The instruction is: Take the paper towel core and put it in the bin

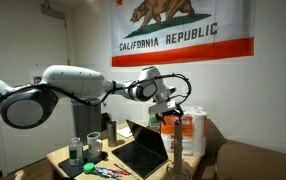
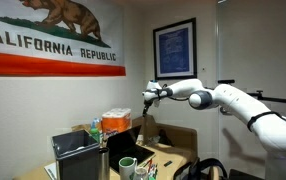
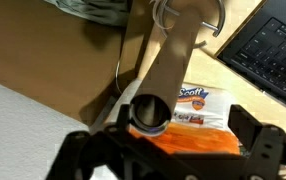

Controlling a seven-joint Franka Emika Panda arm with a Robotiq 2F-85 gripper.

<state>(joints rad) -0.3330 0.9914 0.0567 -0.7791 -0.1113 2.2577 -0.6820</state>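
**A:** Where is the paper towel core to be found?

**B:** In the wrist view the paper towel core is seen almost end-on. Its open round end is close under the camera, and its brown cardboard body runs away toward the top of the picture. The white and orange wrapper of a Scott paper towel pack is seen just beside that open end.

**A:** And how is the hand held?

**B:** The hand is held wide. Its dark fingers are seen well apart at the bottom of the wrist view, with the core's open end framed between them. Whether the cardboard is touched by either finger cannot be told. In both exterior views the hand is shown raised over the core, at the end of the outstretched white arm.

**A:** Where is the bin placed?

**B:** In an exterior view the bin is seen as a dark grey rectangular box low in the picture, well apart from the hand. The core is not in it.

**A:** What else is laid out?

**B:** An open laptop is set on the wooden counter, with its keyboard caught at the right of the wrist view. Some cups are grouped near the counter's edge. A California Republic flag is hung on the wall behind.
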